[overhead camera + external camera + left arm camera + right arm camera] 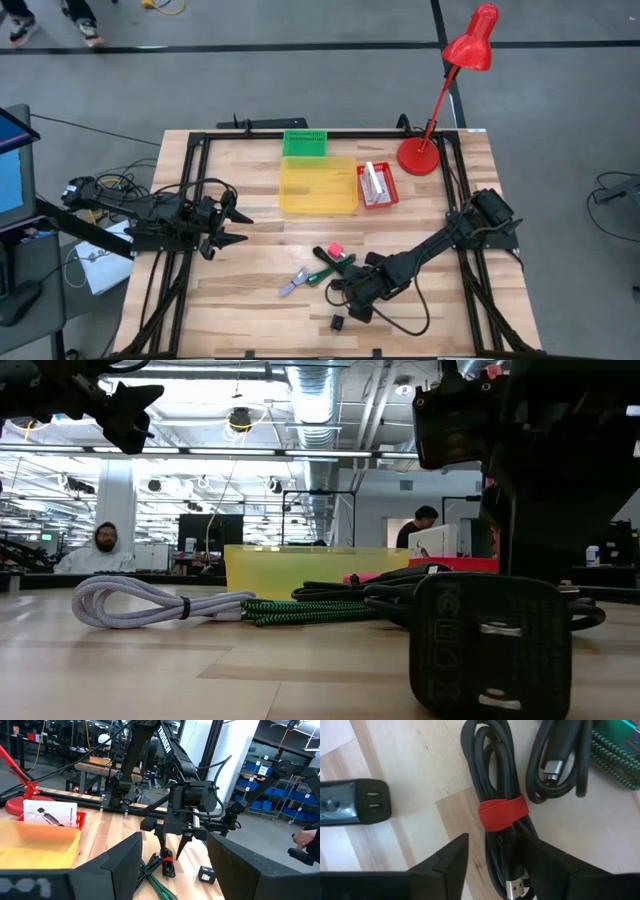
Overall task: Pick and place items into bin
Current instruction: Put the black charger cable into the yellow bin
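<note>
My right gripper [350, 290] is open and points down over a coiled black cable with a red band [503, 813]. Its fingers stand on either side of the coil just below the band, and the coil lies flat on the wood. Beside it lie another black cable [560, 765], a green braided cable [300, 610], a white cable [292, 285], a pink piece [335, 249] and a black charger plug [355, 802]. My left gripper [238, 228] hangs open above the table's left half, apart from all items.
A yellow bin [318, 186], a green bin [305, 143] and a red bin [378, 186] holding a white carded package sit at the far middle. A red desk lamp [420, 155] stands far right. People are in the room beyond the table.
</note>
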